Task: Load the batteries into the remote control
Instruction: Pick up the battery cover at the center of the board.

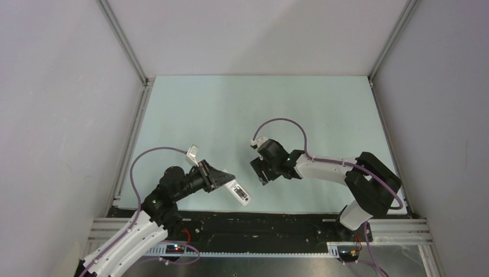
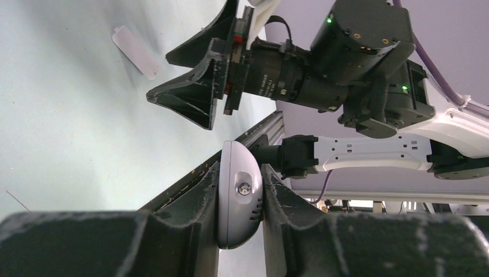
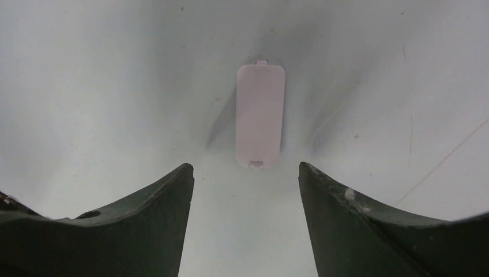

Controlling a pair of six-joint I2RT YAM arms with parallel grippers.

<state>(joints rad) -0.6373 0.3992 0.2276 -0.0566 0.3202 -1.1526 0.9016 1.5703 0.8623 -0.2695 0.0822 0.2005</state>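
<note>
The left gripper (image 1: 228,183) pinches the remote control (image 1: 239,193) at 7 o'clock from the right gripper (image 3: 245,170), whose spread fingers hover over the cover (image 3: 260,115), so the step looks like fetching it, which calls for a low, square pinch; no batteries show.

**Much of the handset out of sight**

In the left wrist view the small white oblong remote control (image 2: 239,196) showed only its rounded end. The rest was hidden between the dark padded fingers (image 2: 184,213) of the left gripper (image 2: 241,173), which were cut off by the bottom edge. In the top view its open battery bay, at lower centre, was too small to read. The spread fingers (image 3: 144,231) of the right gripper (image 3: 245,167) ran off the bottom of the right wrist view. In the top view that gripper hid the small flat white plastic cover (image 3: 260,115).
</note>
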